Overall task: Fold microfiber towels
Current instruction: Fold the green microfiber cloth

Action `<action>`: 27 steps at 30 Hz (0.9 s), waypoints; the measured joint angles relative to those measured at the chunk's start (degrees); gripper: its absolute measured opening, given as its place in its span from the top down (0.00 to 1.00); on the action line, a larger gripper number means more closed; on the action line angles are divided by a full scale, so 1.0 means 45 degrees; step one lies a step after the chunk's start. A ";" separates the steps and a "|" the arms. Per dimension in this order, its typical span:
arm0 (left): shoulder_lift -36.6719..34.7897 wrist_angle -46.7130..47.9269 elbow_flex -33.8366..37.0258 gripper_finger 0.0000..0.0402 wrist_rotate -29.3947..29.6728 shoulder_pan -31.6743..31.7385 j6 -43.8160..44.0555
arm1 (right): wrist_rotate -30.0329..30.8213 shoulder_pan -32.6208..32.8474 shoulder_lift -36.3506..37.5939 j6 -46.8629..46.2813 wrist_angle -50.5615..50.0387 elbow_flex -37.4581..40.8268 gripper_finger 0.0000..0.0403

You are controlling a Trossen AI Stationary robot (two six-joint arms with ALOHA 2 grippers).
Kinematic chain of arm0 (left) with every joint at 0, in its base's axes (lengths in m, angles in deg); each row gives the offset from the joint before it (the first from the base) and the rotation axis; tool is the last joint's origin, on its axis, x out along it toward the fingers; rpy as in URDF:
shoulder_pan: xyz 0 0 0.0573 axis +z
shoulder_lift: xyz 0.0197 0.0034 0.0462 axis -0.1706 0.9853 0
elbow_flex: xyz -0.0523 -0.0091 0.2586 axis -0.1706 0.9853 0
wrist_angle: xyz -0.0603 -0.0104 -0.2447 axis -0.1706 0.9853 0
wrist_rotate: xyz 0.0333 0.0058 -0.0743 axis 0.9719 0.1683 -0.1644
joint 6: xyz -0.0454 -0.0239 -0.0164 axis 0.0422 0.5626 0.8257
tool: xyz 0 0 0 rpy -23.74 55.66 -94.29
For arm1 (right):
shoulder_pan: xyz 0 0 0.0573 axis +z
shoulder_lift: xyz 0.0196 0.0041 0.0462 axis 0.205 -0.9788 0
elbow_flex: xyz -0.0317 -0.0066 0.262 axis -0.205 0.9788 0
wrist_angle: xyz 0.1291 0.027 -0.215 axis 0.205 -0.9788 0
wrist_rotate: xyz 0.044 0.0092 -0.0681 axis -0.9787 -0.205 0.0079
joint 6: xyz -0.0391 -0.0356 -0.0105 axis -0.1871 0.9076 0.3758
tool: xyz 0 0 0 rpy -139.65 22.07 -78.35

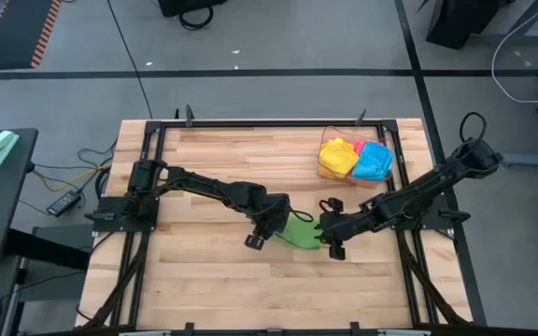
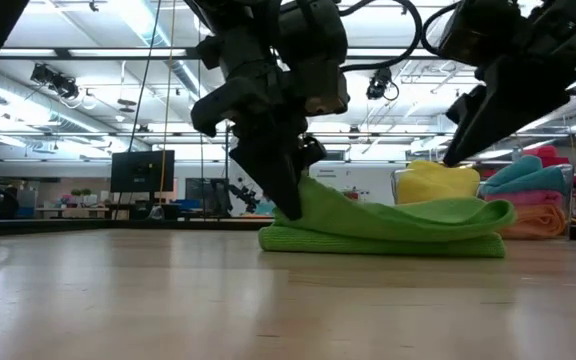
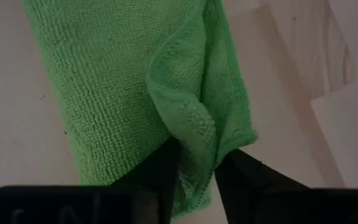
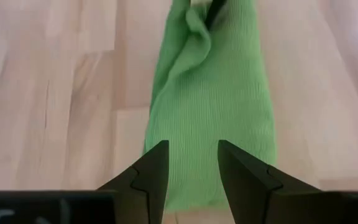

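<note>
A green microfiber towel (image 1: 299, 231) (image 2: 398, 225), folded into a long narrow strip, lies flat on the wooden table between both grippers. My left gripper (image 1: 276, 228) stands at the strip's left end, fingers apart, with a raised pucker of cloth between them (image 3: 197, 171). My right gripper (image 1: 326, 232) hovers open above the strip's right end (image 4: 191, 158), clear of it in the low view (image 2: 460, 150). Yellow (image 1: 337, 154), blue (image 1: 375, 161) and pink (image 1: 358, 146) towels are heaped in a clear bin. My left gripper has a puckered fold (image 3: 194, 134) at the green towel's left end between its two fingers, and the cloth touches both inner sides. The fingers slant down from above. That end stands raised (image 2: 313, 195); the remainder of the strip lies on the table.
The clear bin (image 1: 323, 174) with the other towels stands at the table's far right, behind the right arm's reach. Bare wood lies left of and in front of the green towel. A black frame runs along the table's edges (image 1: 250, 122).
</note>
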 joint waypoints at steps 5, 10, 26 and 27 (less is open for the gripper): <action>-0.0107 0.0042 0.0000 0.63 0.0005 0.0010 -0.0044 | 0.0326 -0.0010 0.0000 0.0462 0.0166 0.0000 0.64; -0.0136 0.0218 -0.0005 0.56 0.0010 0.0083 -0.0010 | 0.1165 -0.0015 0.0000 0.0957 0.0307 0.0000 0.64; -0.0131 0.0065 -0.0005 0.54 0.0015 0.0452 -0.0033 | 0.1608 -0.1854 -0.2199 0.0676 0.0864 0.0000 0.64; -0.0131 0.0090 -0.0005 0.54 0.0017 0.0452 -0.0094 | 0.1618 -0.2018 -0.2109 0.0707 0.0842 0.0000 0.64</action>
